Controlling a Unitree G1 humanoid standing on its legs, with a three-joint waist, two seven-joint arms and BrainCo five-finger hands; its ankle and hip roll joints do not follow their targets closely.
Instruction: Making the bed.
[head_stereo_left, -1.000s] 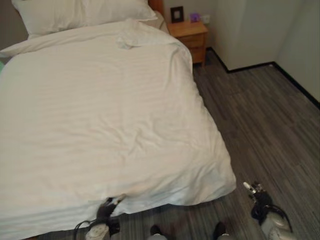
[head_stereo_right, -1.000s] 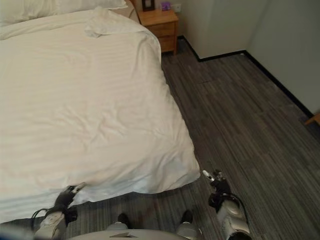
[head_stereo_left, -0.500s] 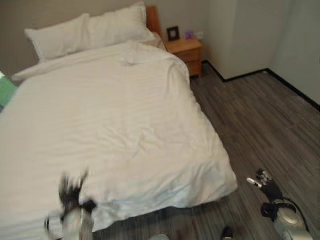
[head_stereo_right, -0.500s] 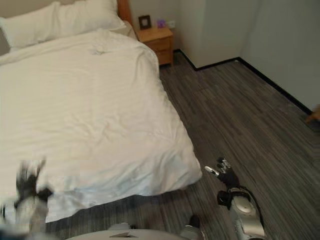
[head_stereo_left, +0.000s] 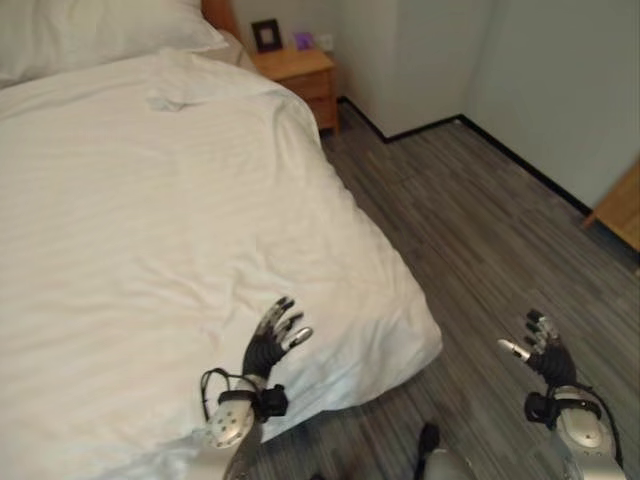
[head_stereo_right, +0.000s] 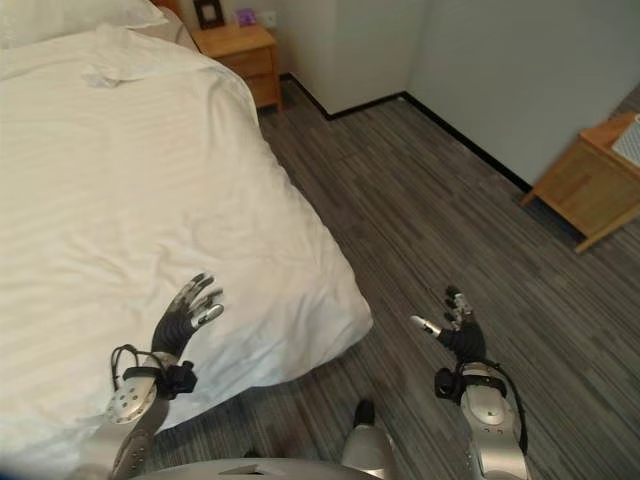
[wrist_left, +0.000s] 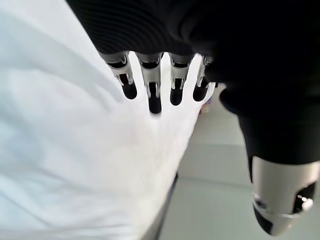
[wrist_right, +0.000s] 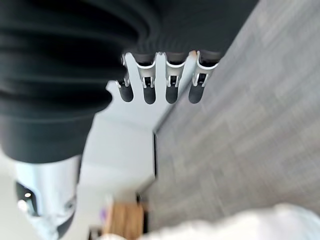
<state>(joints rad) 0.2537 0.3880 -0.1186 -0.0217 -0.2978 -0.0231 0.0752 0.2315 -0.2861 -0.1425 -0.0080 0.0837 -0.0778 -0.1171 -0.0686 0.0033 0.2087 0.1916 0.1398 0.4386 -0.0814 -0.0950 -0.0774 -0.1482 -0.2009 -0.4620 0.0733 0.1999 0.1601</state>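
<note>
- The white duvet (head_stereo_left: 170, 210) lies spread over the bed and covers it from the pillow end down to the foot.
- It hangs over the side by the floor, and its near corner (head_stereo_left: 415, 345) droops down past the edge of the bed.
- Most of it looks flat. There are soft wrinkles in the middle, and a small bunched-up bit (head_stereo_left: 165, 98) sits near the top.
- A white pillow (head_stereo_left: 90, 30) rests at the head of the bed.
- So I think the bed is almost made. What may be left is smoothing the wrinkles and that bump at the top.
- The left hand (head_stereo_left: 270, 340) is up over the near part of the duvet. Its fingers are straight and spread, and it holds nothing.
- The right hand (head_stereo_right: 455, 330) is out over the grey wood floor (head_stereo_right: 440, 220), well apart from the bed. Its fingers are straight too, and it is empty.
- A wooden nightstand (head_stereo_left: 298, 72) stands by the head of the bed, with a small dark picture frame (head_stereo_left: 266, 34) on it.
</note>
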